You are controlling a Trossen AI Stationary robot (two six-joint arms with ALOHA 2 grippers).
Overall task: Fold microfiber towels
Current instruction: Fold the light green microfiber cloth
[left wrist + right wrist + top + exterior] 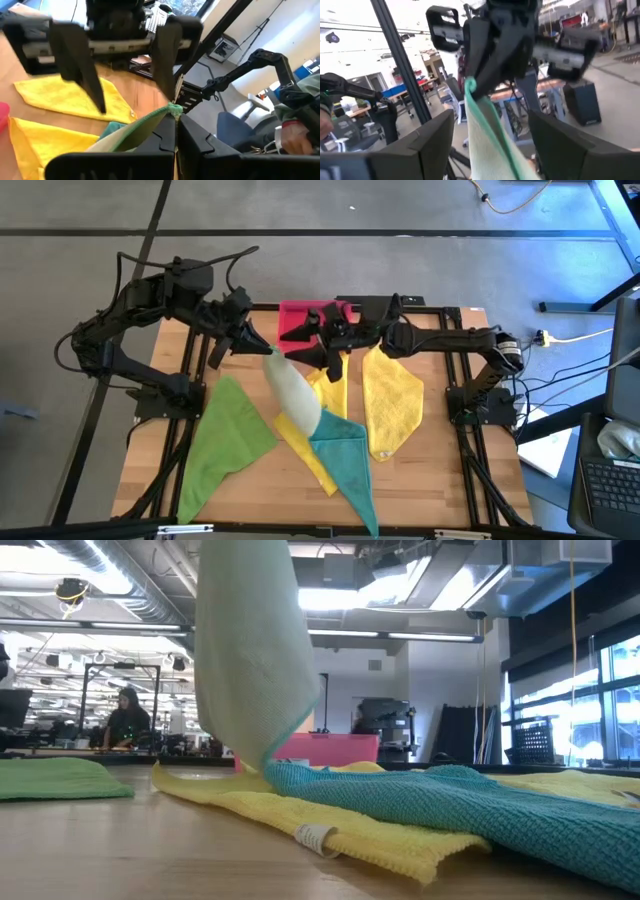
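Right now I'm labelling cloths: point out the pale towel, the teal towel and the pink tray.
Pale towel [297, 398]: high view, hanging middle.
Teal towel [345, 452]: high view, flat centre.
Pink tray [335, 749]: low view, front wall.

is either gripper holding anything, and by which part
The left gripper pinches the pale olive green microfiber towel by one corner, lifted; the right gripper is open, holding nothing.

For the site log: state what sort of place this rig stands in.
Most likely a large open robotics lab or workshop. The low view shows exposed ceiling ducts with strip lights, rows of workbenches and equipment racks where a person sits, and the high view shows a bare concrete floor around the wooden table.
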